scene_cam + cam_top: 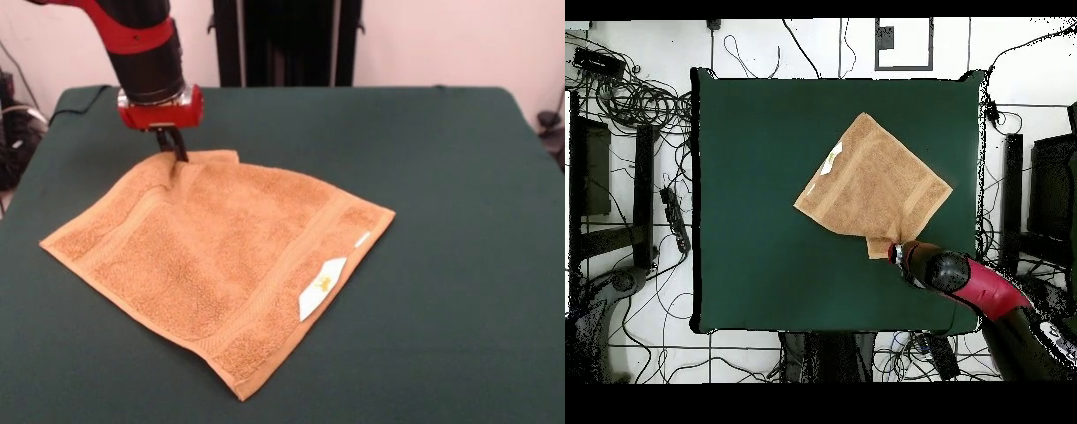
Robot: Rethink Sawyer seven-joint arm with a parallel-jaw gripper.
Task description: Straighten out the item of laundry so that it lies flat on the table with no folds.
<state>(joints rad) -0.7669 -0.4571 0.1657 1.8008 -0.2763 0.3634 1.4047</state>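
Observation:
The orange-tan towel (221, 256) lies spread on the green table (441, 177), with its white label (322, 284) at the near right edge. Its far corner is bunched and slightly raised. My gripper (174, 146) comes down on that corner, its dark fingers together and pinching the cloth. In the overhead view the towel (870, 185) lies as a diamond right of the table's (745, 250) centre. There the gripper (895, 251) is at the towel's lower corner, which is folded over, and the label (832, 160) is at the upper left edge.
The black pedestal (287, 40) stands behind the table's far edge. Cables and dark equipment (635, 100) lie on the floor around the table.

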